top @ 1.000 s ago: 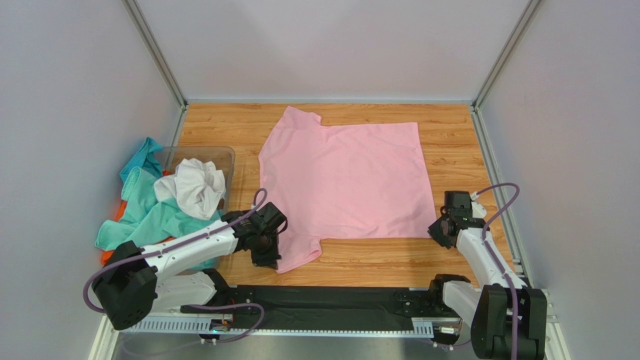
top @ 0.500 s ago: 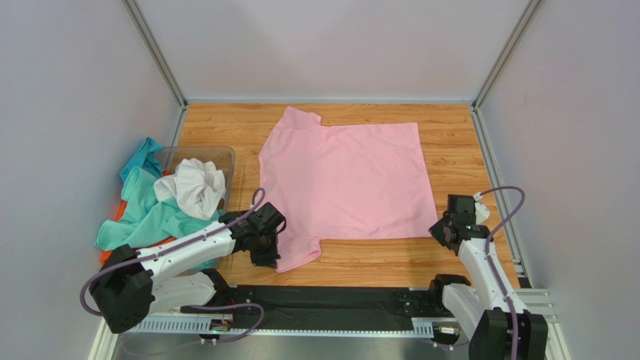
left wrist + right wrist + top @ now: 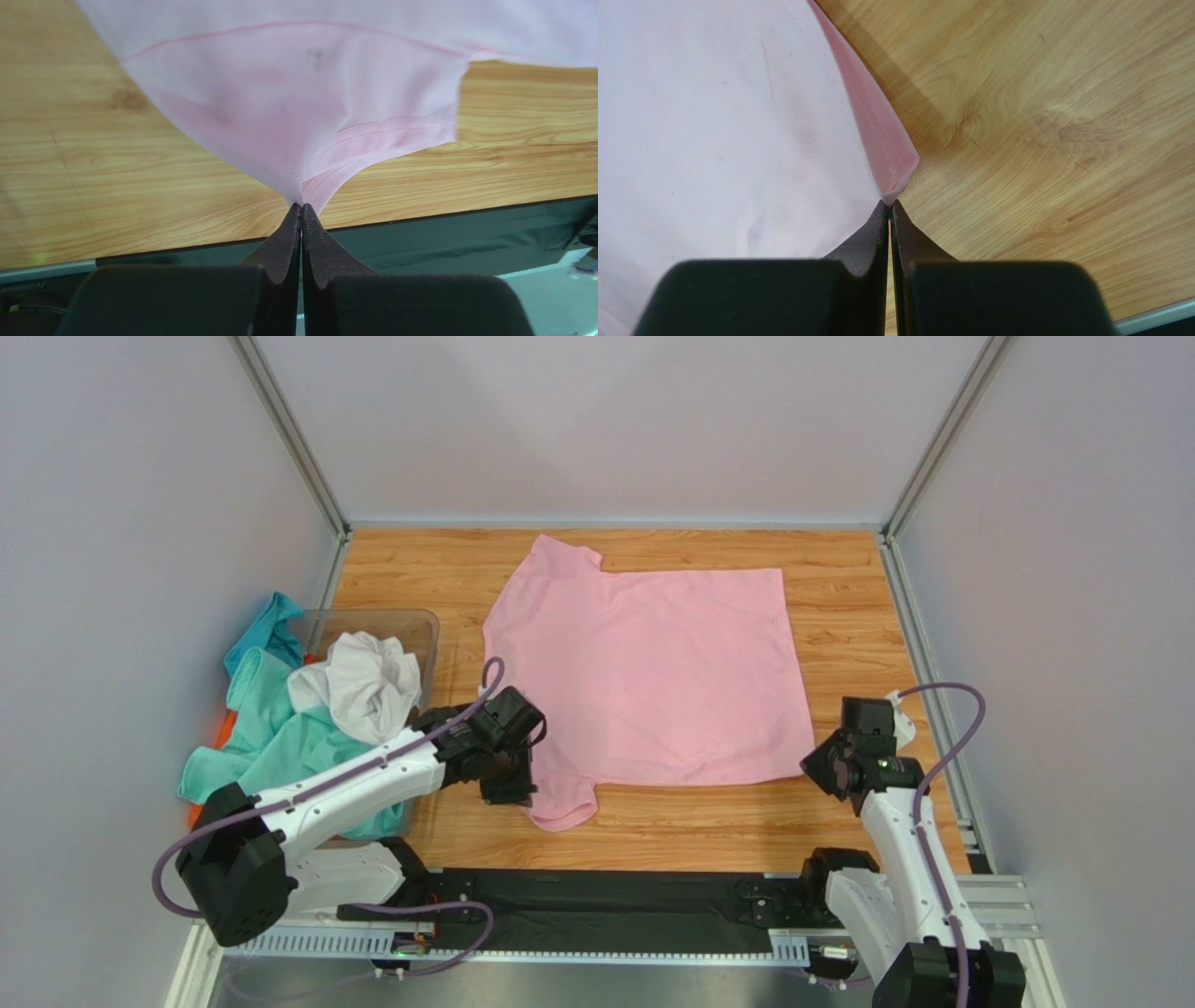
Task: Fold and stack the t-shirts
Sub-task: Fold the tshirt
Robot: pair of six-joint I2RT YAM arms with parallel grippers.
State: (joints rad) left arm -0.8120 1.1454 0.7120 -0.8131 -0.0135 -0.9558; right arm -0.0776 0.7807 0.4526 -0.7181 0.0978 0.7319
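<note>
A light pink t-shirt point(image 3: 645, 665) lies spread flat on the wooden table, its sleeves towards the left. My left gripper point(image 3: 515, 787) is shut on the near sleeve; in the left wrist view the pink cloth point(image 3: 295, 105) rises in a peak from the closed tips point(image 3: 302, 205). My right gripper point(image 3: 825, 767) is shut on the shirt's near right hem corner, and the right wrist view shows that corner point(image 3: 896, 168) pinched at the tips point(image 3: 890, 203). A white t-shirt point(image 3: 362, 683), a teal one point(image 3: 281, 742) and a bit of an orange one point(image 3: 220, 732) lie heaped at the left.
A clear plastic bin point(image 3: 414, 627) stands at the left under the heap of shirts. Grey walls close in the table on three sides. A black strip point(image 3: 603, 896) with the arm bases runs along the near edge. Bare wood point(image 3: 842, 602) shows right of the pink shirt.
My right gripper has closed on the hem corner. My left gripper has moved up and away from the near edge, drawing the sleeve with it.
</note>
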